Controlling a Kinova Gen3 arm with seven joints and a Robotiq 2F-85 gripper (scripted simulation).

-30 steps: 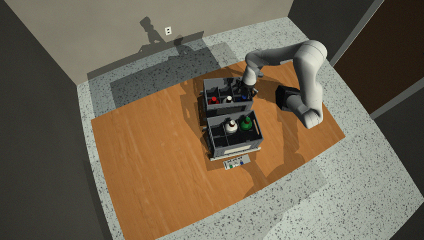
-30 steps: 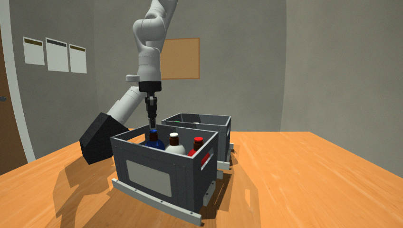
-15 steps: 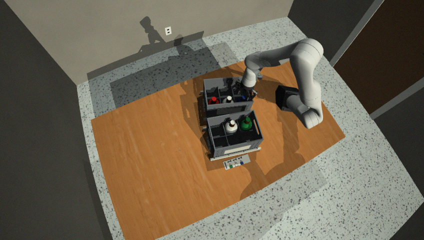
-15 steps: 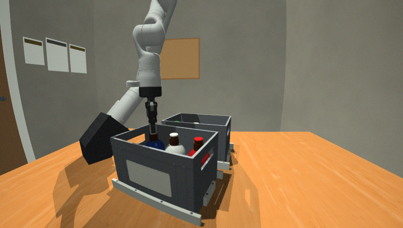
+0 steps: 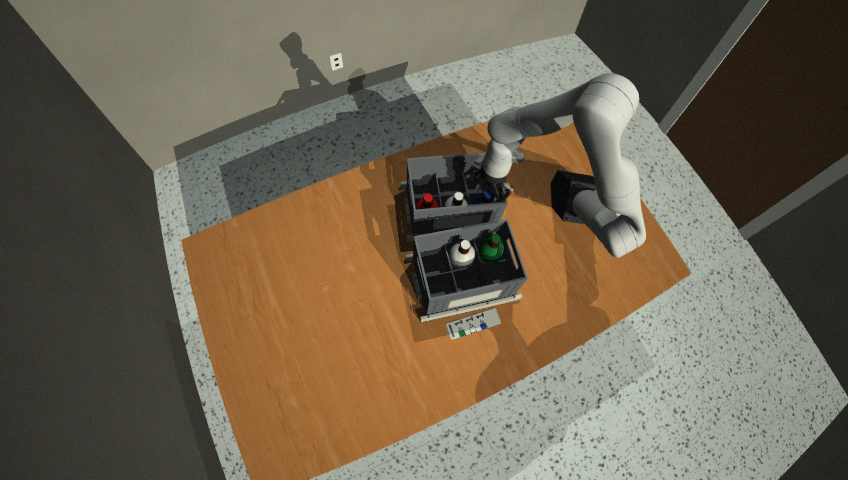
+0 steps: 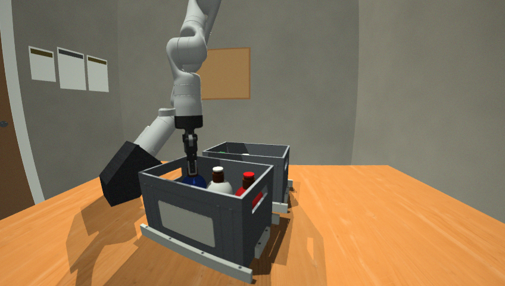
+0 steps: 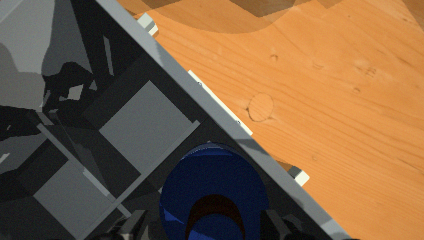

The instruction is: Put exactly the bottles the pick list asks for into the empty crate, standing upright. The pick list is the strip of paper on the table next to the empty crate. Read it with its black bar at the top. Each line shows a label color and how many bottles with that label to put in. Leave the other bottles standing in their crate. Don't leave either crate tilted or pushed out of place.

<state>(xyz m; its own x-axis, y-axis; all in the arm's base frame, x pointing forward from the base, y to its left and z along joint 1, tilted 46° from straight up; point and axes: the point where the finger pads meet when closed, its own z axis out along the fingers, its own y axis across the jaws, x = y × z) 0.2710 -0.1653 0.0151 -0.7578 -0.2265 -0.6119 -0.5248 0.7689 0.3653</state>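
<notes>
The source crate holds a red bottle (image 5: 426, 201), a white bottle (image 5: 457, 198) and a blue bottle (image 5: 486, 195). My gripper (image 5: 496, 189) is down inside this crate. Its fingers stand open on either side of the blue bottle's neck (image 6: 194, 180). In the wrist view the blue bottle (image 7: 215, 197) fills the space between my fingers, and the cap is cut off at the frame's lower edge. The second crate (image 5: 470, 267) holds a white bottle (image 5: 462, 252) and a green bottle (image 5: 492, 247), both upright. The pick list (image 5: 473, 325) lies in front of it.
The arm's black base (image 5: 571, 196) stands right of the source crate. Both crates sit inside pale rails (image 6: 195, 253) on the wooden table. The source crate's dividers and wall (image 7: 210, 105) stand close around the blue bottle.
</notes>
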